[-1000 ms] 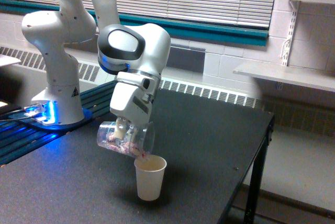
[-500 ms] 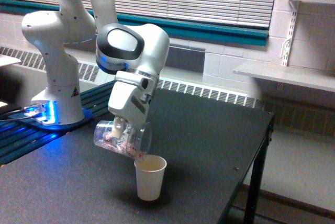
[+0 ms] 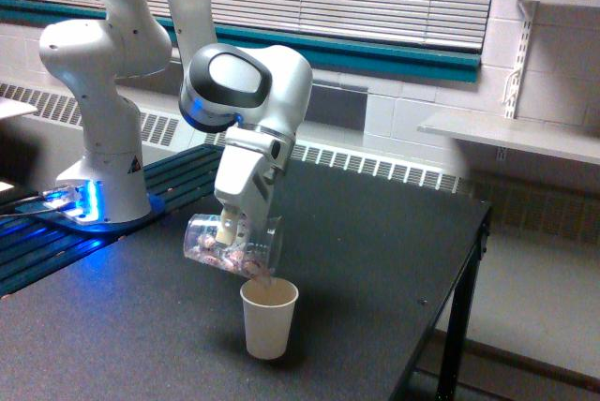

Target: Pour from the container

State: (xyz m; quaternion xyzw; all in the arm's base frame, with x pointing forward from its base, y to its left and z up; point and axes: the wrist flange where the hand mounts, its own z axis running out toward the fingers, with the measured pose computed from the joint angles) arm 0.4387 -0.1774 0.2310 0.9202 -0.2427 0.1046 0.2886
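Exterior view: pour under way, not finished. End effector (image 3: 228,230) clamped on the container (image 3: 230,248), held above the bench (image 3: 375,260) near its middle and tipped close to horizontal, mouth turned to the right and slightly down. Lip poised right over the open top of the paper cup (image 3: 269,319), which stands upright on the bench just below and a little nearer. Pinkish-brown pieces (image 3: 225,256) bunched along the lower wall of the container, a few at the lip above the cup. Amount already inside the paper cup not visible from this angle. Judged about midway: a good share of the pieces not yet out, so further tilting probably needed before righting the container.
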